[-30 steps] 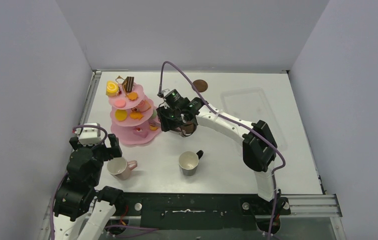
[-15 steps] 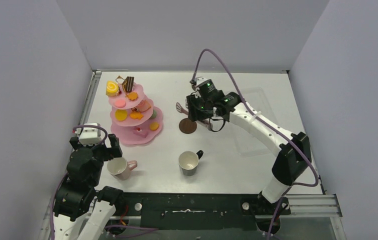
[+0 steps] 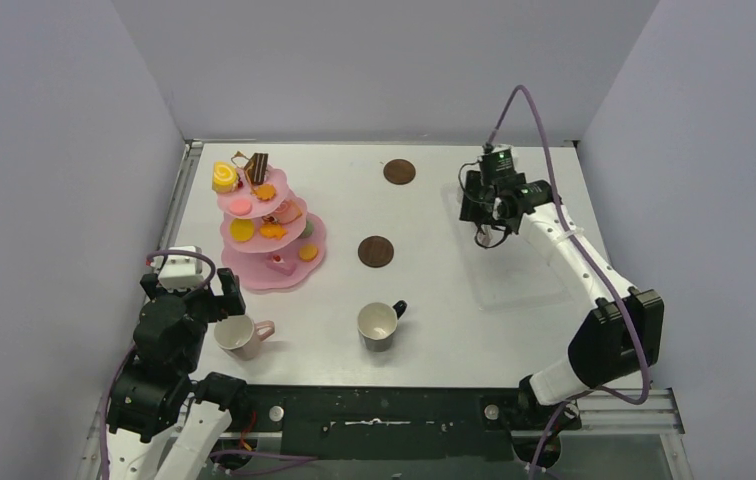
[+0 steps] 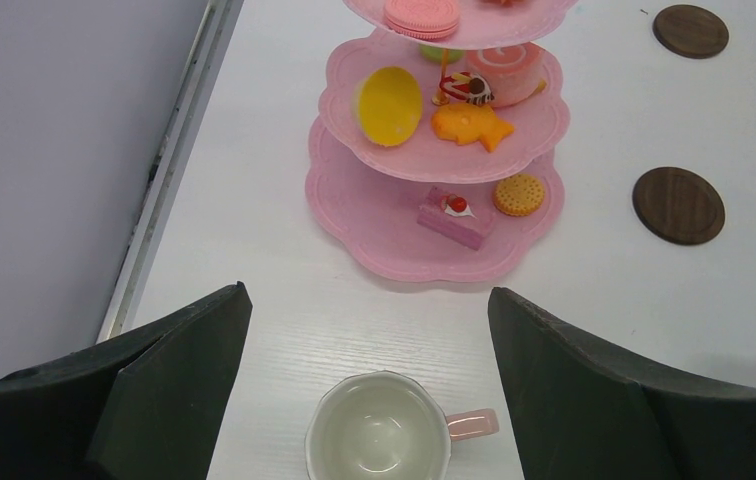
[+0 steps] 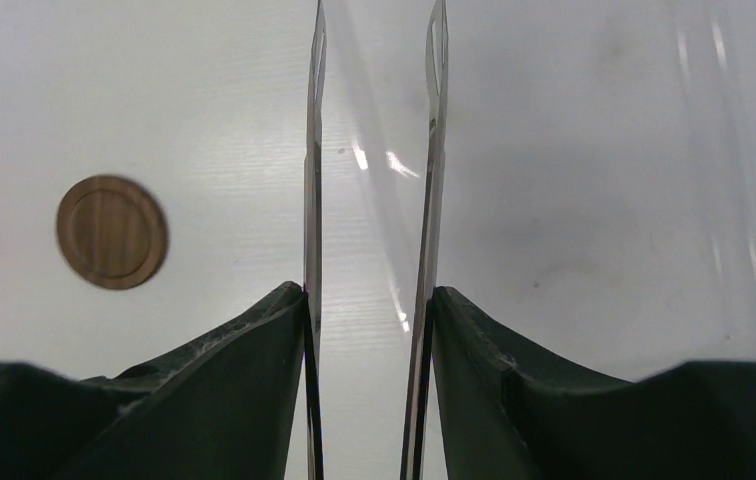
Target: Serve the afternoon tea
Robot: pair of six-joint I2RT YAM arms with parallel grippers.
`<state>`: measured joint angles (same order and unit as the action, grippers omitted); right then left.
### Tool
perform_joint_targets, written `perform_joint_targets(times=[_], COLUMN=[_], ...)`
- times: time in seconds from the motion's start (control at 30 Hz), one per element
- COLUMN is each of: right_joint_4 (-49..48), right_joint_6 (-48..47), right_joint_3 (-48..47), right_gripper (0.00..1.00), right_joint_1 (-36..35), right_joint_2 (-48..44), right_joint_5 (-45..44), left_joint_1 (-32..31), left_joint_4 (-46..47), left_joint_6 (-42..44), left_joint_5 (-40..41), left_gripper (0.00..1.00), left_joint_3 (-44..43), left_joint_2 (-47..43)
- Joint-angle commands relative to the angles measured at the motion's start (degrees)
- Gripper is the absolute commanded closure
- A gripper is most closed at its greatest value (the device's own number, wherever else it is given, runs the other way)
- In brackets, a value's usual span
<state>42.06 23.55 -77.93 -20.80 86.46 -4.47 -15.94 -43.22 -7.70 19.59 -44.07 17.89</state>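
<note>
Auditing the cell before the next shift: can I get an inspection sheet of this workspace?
Surface: white table, no spills seen.
Job's things: pink three-tier stand carrying toy pastries; pink mug and black mug empty, neither on the near coaster or far coaster.
Clutter: clear tray; metal tongs.
Grippers: left gripper open above the pink mug; right gripper part open, holding the tongs, over the tray.
Cables: purple cable looping above the right arm.
Surroundings: plain walls on three sides.
</note>
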Motion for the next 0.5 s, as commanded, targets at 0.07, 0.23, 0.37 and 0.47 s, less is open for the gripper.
perform_joint_targets(times=[0.07, 0.23, 0.37, 0.47], right_joint_4=[-0.62, 2.41, 2.07, 0.07], right_joint_6=[5.36, 9.29, 10.66, 11.58], right_joint_3=[0.99, -1.31, -1.74, -1.22], right_gripper=[0.53, 0.51, 0.51, 0.51], right_joint_1=[8.70, 11.55, 11.87, 11.91], right_joint_2=[-0.76, 2.60, 4.33, 5.33], right_joint_5=[-9.33, -16.28, -18.54, -19.74], left_joint_1=[-0.05, -0.05, -0.05, -0.05], left_joint_4=[3.32, 3.40, 3.41, 3.33], left_joint_6=[0.41, 0.41, 0.41, 0.40], left_joint_5=[-0.83, -0.79, -0.79, -0.55], left_gripper=[0.12, 0.12, 0.12, 0.12], left_joint_3=[-0.33, -0.31, -0.32, -0.37], left_joint_2=[0.05, 0.02, -0.25, -0.23])
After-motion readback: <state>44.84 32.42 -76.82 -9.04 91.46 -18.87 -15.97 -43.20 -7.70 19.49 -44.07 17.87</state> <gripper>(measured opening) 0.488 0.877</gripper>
